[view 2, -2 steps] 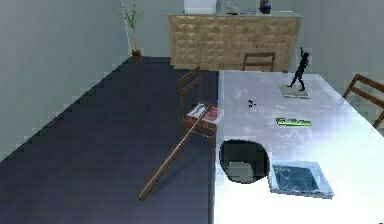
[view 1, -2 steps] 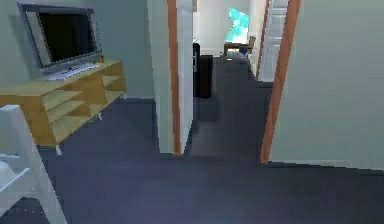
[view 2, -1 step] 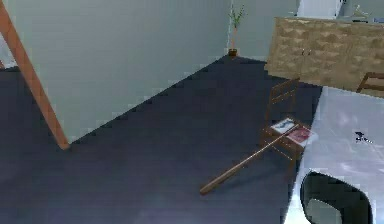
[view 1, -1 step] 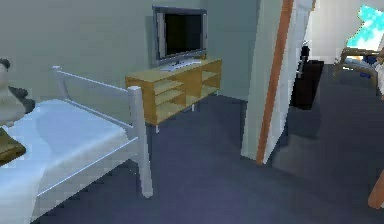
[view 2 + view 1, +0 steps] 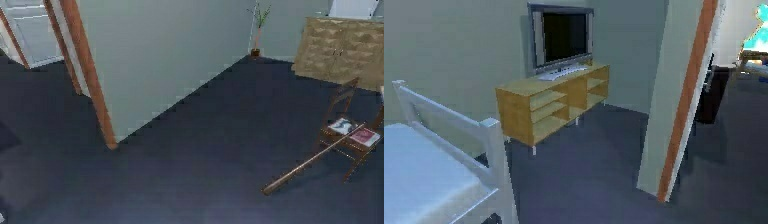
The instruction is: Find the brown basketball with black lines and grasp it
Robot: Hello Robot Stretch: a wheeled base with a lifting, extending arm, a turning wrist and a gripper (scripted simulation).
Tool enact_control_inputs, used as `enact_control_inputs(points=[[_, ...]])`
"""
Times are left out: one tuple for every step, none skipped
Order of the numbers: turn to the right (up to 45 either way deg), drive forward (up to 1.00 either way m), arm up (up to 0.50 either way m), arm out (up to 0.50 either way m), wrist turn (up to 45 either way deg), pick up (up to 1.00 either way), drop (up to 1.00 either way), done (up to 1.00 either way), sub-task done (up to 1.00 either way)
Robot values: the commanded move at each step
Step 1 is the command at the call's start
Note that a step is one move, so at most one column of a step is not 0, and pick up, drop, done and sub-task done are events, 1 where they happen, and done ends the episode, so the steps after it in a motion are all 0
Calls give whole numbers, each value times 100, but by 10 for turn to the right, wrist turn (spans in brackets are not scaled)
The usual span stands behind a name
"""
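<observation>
A television point(image 5: 562, 38) stands on a light wooden shelf unit point(image 5: 554, 100) against the far wall in the forward view. At the forward view's lower left is a white bed point(image 5: 434, 160) with a white frame. A long brown stick point(image 5: 310, 166) lies on the dark floor in the arm side view, leaning toward a wooden chair point(image 5: 350, 125) that carries flat items on its seat.
A wall end with orange-brown trim point(image 5: 684, 100) splits the forward view, with a doorway to a darker room beyond it. In the arm side view, a wall corner with brown trim point(image 5: 90, 75), a potted plant point(image 5: 258, 30) and a wooden cabinet point(image 5: 345, 48) border open dark floor point(image 5: 190, 160).
</observation>
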Motion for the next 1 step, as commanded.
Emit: enact_control_inputs(points=[[-450, 0, 0, 0, 0, 0, 0, 0, 0]])
